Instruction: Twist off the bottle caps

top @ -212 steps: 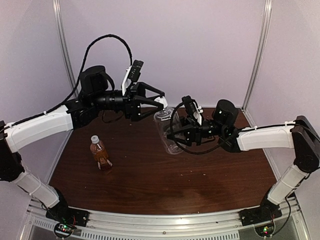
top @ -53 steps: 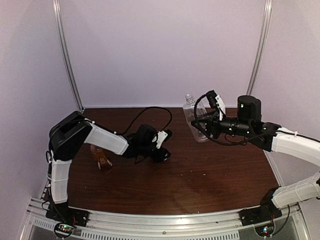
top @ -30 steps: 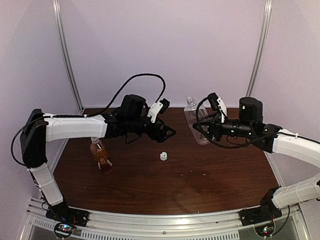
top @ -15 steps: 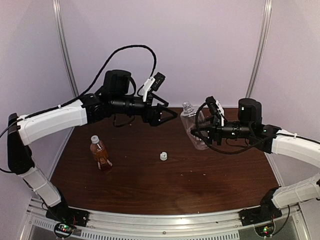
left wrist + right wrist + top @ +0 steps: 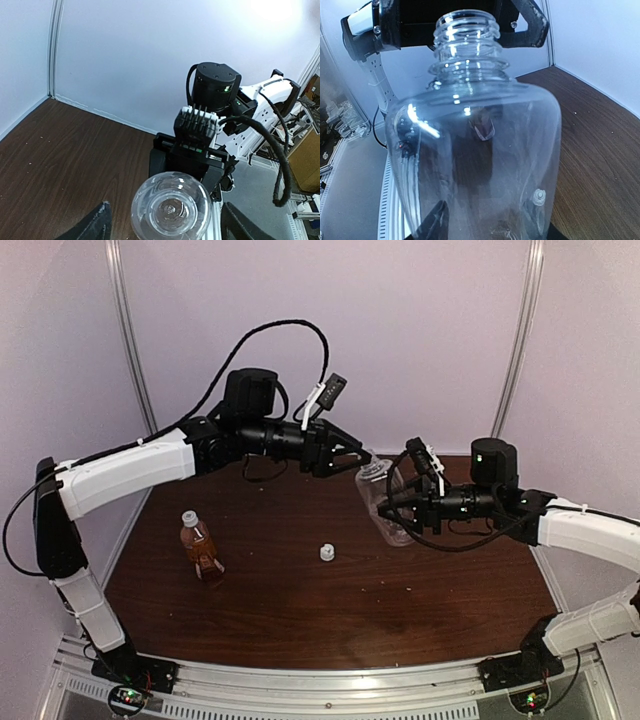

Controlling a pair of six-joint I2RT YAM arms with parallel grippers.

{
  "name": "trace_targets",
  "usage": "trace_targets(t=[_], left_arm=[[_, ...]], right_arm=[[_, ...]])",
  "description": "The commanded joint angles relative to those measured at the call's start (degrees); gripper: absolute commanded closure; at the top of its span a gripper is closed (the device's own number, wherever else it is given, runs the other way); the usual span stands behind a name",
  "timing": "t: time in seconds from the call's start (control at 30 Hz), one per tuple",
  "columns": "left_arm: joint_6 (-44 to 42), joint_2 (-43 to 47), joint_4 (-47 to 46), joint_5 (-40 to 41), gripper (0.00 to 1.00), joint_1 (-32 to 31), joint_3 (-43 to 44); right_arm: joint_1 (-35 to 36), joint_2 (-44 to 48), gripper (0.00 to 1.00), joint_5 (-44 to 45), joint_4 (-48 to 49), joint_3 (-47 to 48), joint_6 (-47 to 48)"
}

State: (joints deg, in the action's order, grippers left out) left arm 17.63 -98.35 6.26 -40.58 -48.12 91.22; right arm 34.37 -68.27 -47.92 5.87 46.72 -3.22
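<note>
Our right gripper point(image 5: 396, 510) is clenched around the body of the clear bottle point(image 5: 375, 483), holding it tilted with the neck pointing away from that gripper and toward the left gripper point(image 5: 357, 458). The threaded neck is bare and the mouth is open. From the left wrist we look straight down into it. The left gripper is released, its two fingers point(image 5: 97, 226) spread wide on either side of the mouth and touching nothing. It sits just in front of the neck, facing the right gripper along the bottle. We cannot tell whether the bottle's base touches the counter point(image 5: 300, 610).

The loose white cap point(image 5: 326, 553) lies on the counter below both grippers, well apart from each of them — about midway between the counter's left and right sides.

The amber bottle point(image 5: 201, 548) stands upright on the counter, far from the right gripper and well apart from the left one, down beneath the left arm's white forearm. The second cap point(image 5: 188, 518) sits on its neck.
</note>
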Motion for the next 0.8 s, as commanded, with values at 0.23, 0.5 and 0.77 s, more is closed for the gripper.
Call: trace_targets(t=[0.23,0.5,0.77], left_arm=[[2.0,-3.9,-2.5,-3.9,0.40,-1.1,3.6],[1.6,-5.0,-2.4,-5.0,0.52,-1.2,3.6],[0.1,-5.0,-2.3,-5.5,0.92,-1.3,3.6]], right_arm=[[0.4,-1.1,0.53,-1.5,2.7,0.6,-0.6],[0.4,-1.3,0.53,-1.1,2.7,0.6,-0.6],[0.4,-1.3,0.48,1.5,1.5,1.0,-0.4]])
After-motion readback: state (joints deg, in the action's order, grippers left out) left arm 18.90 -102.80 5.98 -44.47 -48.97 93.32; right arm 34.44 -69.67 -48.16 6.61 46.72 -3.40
